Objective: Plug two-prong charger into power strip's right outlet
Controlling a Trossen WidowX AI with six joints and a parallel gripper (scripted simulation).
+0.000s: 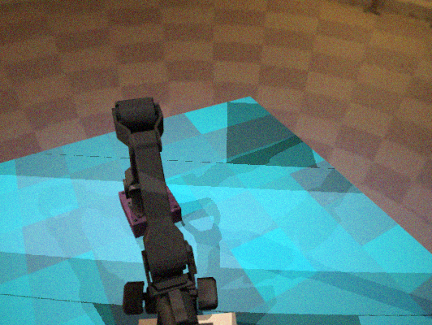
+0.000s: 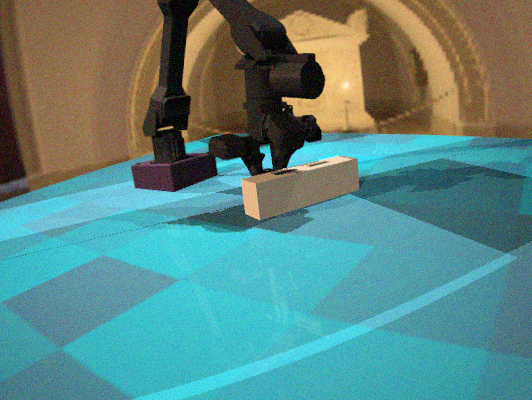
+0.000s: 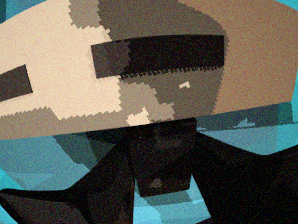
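The power strip (image 1: 221, 318) (image 2: 310, 185) (image 3: 50, 40) is a cream block with two dark slots on top. Its right outlet (image 3: 160, 55) is the wide slot in the wrist view; the other outlet (image 3: 15, 82) is at the left edge. My gripper (image 2: 268, 167) (image 3: 156, 137) is shut on the black charger (image 3: 162, 137), at the strip's robot-side edge. In the wrist view the charger's far end meets the strip's lower edge, below the right outlet and not over it. The prongs are hidden, and any contact with the strip cannot be told. In the top view the arm hides the fingertips.
The arm's base stands on a purple block (image 1: 140, 227) (image 2: 192, 170) behind the strip as seen in the exterior view. The cyan patterned table (image 1: 268, 248) (image 2: 200, 320) has its edge at the back and right in the top view. Shadows cross the table.
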